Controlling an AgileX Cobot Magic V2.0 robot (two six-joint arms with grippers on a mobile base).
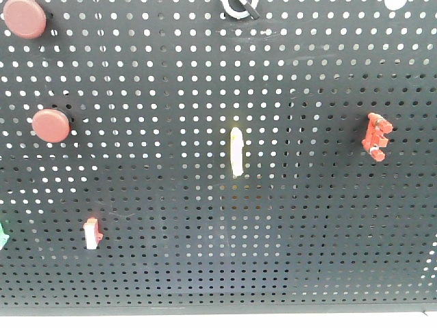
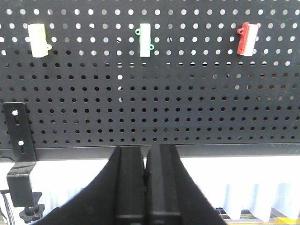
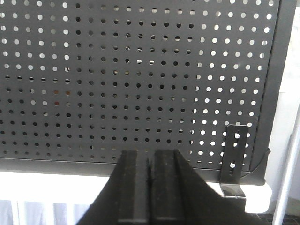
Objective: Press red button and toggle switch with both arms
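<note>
On the black perforated metal board (image 1: 205,260), left to right: two round, flat red buttons (image 1: 50,126), a small red-and-white switch (image 1: 92,233), a pale upright lever (image 1: 236,152), and the blocky, notched toggle switch (image 1: 376,135) at far right. The left gripper (image 2: 146,173) and right gripper (image 3: 149,173) both have jaws pressed together, empty, below the board.

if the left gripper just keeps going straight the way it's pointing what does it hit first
Most likely the bare pegboard. The left gripper, fingers closed, points at its lower part, below the green-and-white switch. No switch sits directly ahead, though depth is hard to judge.
</note>
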